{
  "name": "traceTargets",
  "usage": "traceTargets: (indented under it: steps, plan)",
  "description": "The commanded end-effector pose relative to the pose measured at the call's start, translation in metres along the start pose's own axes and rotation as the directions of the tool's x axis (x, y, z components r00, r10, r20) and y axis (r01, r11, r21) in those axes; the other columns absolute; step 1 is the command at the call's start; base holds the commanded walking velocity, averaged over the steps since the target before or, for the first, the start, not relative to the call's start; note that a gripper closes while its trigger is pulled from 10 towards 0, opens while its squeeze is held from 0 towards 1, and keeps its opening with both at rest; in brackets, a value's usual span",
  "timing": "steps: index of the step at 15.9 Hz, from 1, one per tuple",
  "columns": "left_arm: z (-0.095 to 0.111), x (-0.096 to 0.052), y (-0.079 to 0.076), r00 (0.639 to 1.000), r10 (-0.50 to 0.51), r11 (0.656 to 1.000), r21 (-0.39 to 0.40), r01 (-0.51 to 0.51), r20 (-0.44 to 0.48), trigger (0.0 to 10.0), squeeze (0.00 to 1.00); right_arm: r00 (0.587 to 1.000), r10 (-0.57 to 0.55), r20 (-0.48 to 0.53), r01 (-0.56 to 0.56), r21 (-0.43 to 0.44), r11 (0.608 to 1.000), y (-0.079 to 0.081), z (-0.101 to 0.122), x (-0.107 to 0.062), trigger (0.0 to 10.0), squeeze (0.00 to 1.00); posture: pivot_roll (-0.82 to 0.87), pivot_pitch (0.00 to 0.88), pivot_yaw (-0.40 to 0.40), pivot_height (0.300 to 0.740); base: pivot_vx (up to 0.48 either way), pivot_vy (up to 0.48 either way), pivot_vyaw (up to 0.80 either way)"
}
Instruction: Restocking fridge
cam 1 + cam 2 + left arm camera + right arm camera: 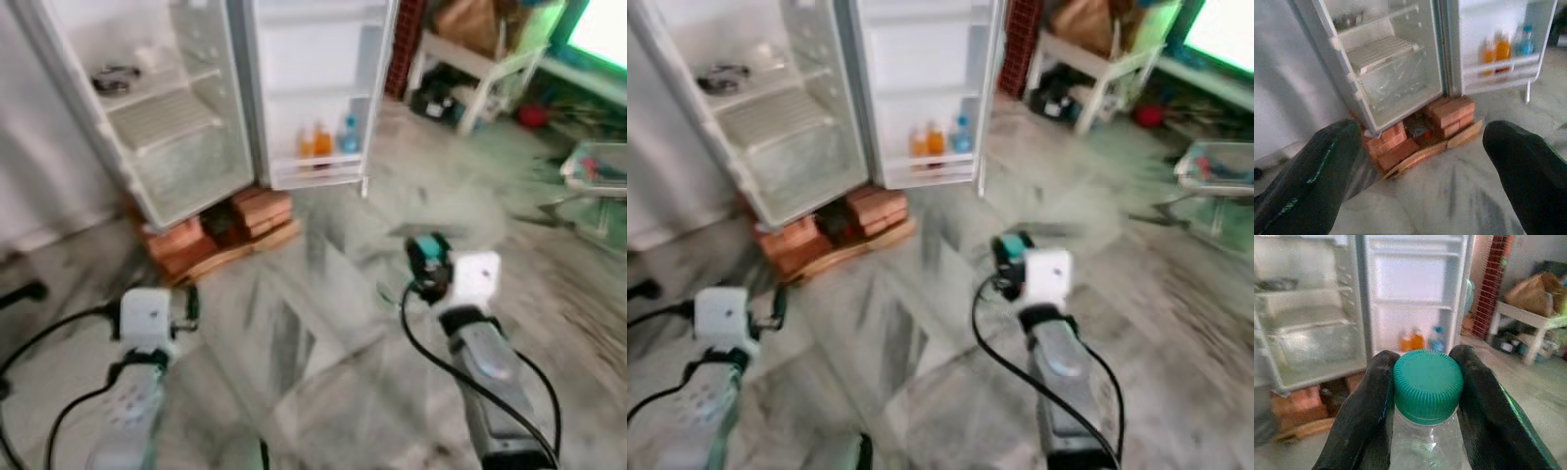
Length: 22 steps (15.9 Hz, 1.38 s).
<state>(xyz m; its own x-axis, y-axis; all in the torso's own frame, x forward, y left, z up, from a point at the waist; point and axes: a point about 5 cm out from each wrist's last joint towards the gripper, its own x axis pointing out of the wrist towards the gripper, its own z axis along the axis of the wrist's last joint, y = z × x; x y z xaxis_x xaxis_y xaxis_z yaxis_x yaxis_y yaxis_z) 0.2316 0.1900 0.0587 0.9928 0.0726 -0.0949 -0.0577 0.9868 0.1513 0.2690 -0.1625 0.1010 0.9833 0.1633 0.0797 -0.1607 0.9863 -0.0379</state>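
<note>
The white fridge (171, 108) stands open ahead on a stack of red bricks (250, 211). Its open door (318, 88) carries two orange bottles (313, 142) and a blue-capped bottle (349, 135) on the lowest shelf. My right gripper (1422, 382) is shut on a clear bottle with a green cap (1426, 384), held low over the floor in front of the door; the green cap (427, 247) also shows in the left eye view. My left gripper (1422, 147) is open and holds nothing, pointing at the fridge's lower compartment (1396, 83).
A dark dish (113, 80) sits on an upper fridge shelf. To the right stand a white low table (480, 64) with bags and a tray (593, 166) with items. A red brick column (1493, 284) rises beside the door. Marble floor (323, 323) lies between me and the fridge.
</note>
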Motion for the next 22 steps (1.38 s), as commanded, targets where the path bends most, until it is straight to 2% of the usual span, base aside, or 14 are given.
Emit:
traceTargets:
  steps: [1,4,6,15,22]
  plan:
    - [0.006,0.002,-0.005,1.000,-0.020,1.000,0.004,0.020,0.018,10.0,0.00,1.000,-0.025,0.013,0.025,-0.021,0.999,-0.009,0.003,0.000,10.0,0.00,0.08,0.079,-0.028,0.740,0.379,0.000,0.00]
    - [0.011,0.012,-0.006,0.999,-0.034,0.999,0.008,0.034,0.024,10.0,0.00,0.999,-0.002,0.034,0.003,-0.028,1.000,-0.005,0.009,0.007,10.0,0.00,0.08,0.079,-0.028,0.740,0.463,0.000,0.00]
    - [0.009,0.018,0.000,1.000,0.011,0.999,0.042,-0.011,-0.004,10.0,0.00,0.999,0.020,0.044,-0.019,-0.037,0.999,-0.003,0.012,0.008,10.0,0.00,0.07,0.078,-0.030,0.740,0.459,0.000,0.00]
    - [0.010,0.020,-0.006,1.000,0.014,1.000,0.028,-0.014,-0.005,10.0,0.00,0.992,0.119,0.052,-0.114,-0.085,0.990,0.005,0.014,0.009,10.0,0.00,0.07,0.086,-0.039,0.740,0.458,0.000,0.00]
    - [0.011,0.022,-0.007,1.000,0.018,0.999,0.032,-0.018,-0.005,10.0,0.00,0.990,0.126,0.062,-0.121,-0.074,0.990,0.008,0.014,0.009,10.0,0.00,0.07,0.090,-0.035,0.740,0.456,0.000,0.73]
